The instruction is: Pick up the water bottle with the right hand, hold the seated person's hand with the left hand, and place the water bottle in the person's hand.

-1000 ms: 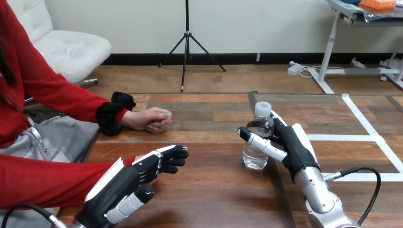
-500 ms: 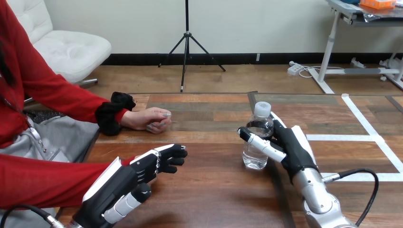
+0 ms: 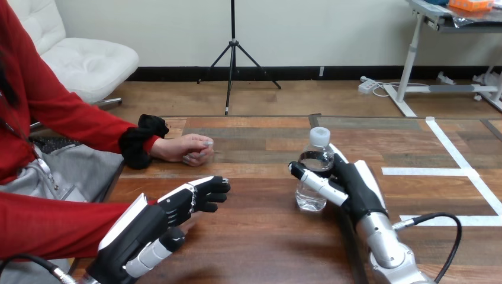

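A clear water bottle (image 3: 312,174) with a white cap stands upright right of the table's middle, its base on the wood. My right hand (image 3: 355,186) is open around it, thumb across its front and fingers behind. Near the left front edge, my left hand (image 3: 157,222) lies over the person's near hand (image 3: 187,224). That hand's red sleeve runs under mine and only a sliver of bare skin shows between my thumb and curled fingers. The person's far hand (image 3: 188,148) rests as a loose fist on the table, apart from both of my hands.
The wooden table (image 3: 260,236) has white tape lines (image 3: 459,157) on its right part. The person sits at the left side, with a grey bag (image 3: 71,171) beside the table edge.
My right hand has shifted a little to the left with the bottle in it. My left hand has drawn slightly back towards me. The person's far hand has stayed put.
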`<move>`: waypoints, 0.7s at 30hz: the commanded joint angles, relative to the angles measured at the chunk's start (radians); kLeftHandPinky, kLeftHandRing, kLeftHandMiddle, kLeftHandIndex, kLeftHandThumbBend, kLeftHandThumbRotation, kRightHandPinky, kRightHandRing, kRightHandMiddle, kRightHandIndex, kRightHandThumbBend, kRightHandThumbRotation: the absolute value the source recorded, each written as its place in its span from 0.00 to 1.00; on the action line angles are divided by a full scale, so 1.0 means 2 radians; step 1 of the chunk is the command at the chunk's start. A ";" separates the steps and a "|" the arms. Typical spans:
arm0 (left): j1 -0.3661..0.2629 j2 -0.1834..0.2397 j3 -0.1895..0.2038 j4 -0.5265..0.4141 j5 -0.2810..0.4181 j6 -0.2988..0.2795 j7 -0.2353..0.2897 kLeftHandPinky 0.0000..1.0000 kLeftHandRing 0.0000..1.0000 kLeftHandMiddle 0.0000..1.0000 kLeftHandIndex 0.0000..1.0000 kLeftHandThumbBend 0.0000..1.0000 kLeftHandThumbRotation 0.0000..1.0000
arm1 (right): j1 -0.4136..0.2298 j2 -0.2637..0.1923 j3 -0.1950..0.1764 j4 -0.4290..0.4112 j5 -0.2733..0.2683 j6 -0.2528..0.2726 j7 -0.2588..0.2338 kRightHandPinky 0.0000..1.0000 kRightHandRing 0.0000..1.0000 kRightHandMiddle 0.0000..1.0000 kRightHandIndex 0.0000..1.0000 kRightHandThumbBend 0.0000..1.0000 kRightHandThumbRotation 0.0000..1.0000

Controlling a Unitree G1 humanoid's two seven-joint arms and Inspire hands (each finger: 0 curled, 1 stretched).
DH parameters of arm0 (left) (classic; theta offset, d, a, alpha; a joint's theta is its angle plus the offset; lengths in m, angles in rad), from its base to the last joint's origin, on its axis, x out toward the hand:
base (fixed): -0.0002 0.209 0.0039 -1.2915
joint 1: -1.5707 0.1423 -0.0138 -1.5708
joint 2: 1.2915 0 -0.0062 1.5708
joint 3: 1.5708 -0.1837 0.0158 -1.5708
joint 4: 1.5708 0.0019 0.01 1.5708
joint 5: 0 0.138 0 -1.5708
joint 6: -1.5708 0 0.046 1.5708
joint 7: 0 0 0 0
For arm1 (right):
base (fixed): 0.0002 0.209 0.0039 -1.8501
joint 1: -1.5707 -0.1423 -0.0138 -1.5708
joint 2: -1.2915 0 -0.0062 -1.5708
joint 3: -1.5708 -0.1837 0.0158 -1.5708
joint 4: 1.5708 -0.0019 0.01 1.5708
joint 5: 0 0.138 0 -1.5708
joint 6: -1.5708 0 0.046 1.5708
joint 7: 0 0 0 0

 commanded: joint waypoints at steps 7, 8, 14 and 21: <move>-0.001 0.013 0.012 -0.036 -0.005 0.003 0.005 0.81 0.84 0.86 0.84 0.95 1.00 | -0.011 0.011 -0.003 0.001 -0.002 0.002 -0.012 0.87 0.91 0.92 0.96 1.00 0.69; 0.000 0.014 0.013 -0.037 -0.003 0.004 0.006 0.81 0.84 0.86 0.84 0.95 1.00 | -0.011 0.012 -0.004 0.001 -0.001 0.002 -0.011 0.87 0.91 0.92 0.96 1.00 0.69; 0.005 0.015 0.013 -0.044 -0.008 0.010 0.004 0.81 0.84 0.86 0.84 0.96 1.00 | -0.009 0.016 -0.007 0.002 0.000 0.002 -0.008 0.87 0.91 0.92 0.96 1.00 0.68; 0.015 0.016 0.014 -0.060 -0.005 0.023 0.010 0.80 0.83 0.85 0.84 0.99 1.00 | -0.007 0.020 -0.008 0.003 -0.001 0.001 -0.010 0.87 0.91 0.92 0.97 1.00 0.67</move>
